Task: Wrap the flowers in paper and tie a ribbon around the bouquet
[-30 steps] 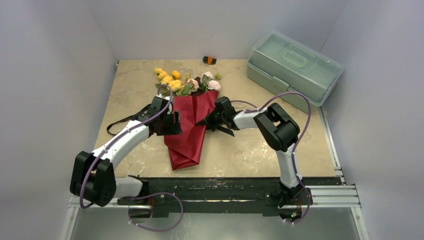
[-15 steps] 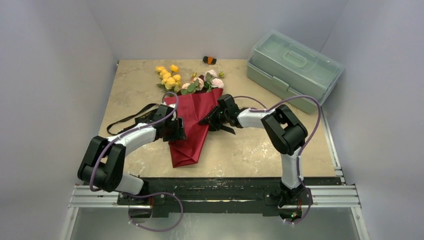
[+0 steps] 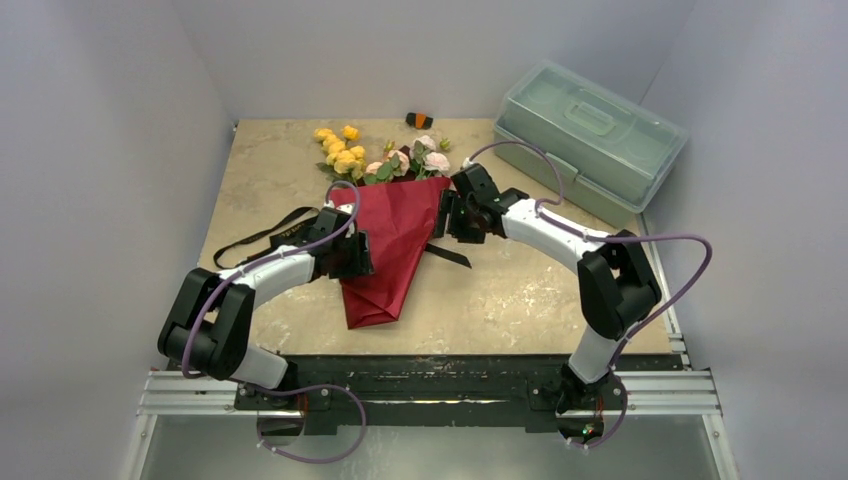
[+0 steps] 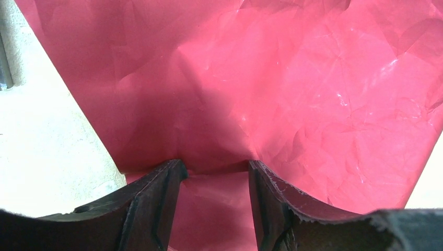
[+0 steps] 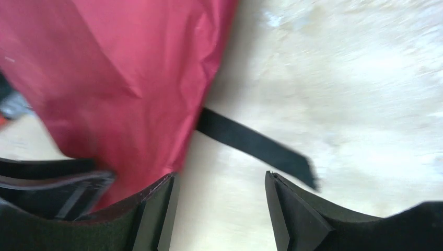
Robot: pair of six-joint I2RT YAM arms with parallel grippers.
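Centre frame, we see the left gripper (image 4: 214,170) part open at the red-paper bouquet (image 3: 395,240), blooms toward the top; the right gripper (image 5: 219,180) hangs with jaws apart, empty, near the black ribbon (image 5: 251,144)

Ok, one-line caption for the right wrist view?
Right tool open above the table, red paper by one finger, black ribbon end lying ahead.

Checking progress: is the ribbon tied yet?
Untied: the ribbon lies flat beneath the bouquet, its ends loose on either side.
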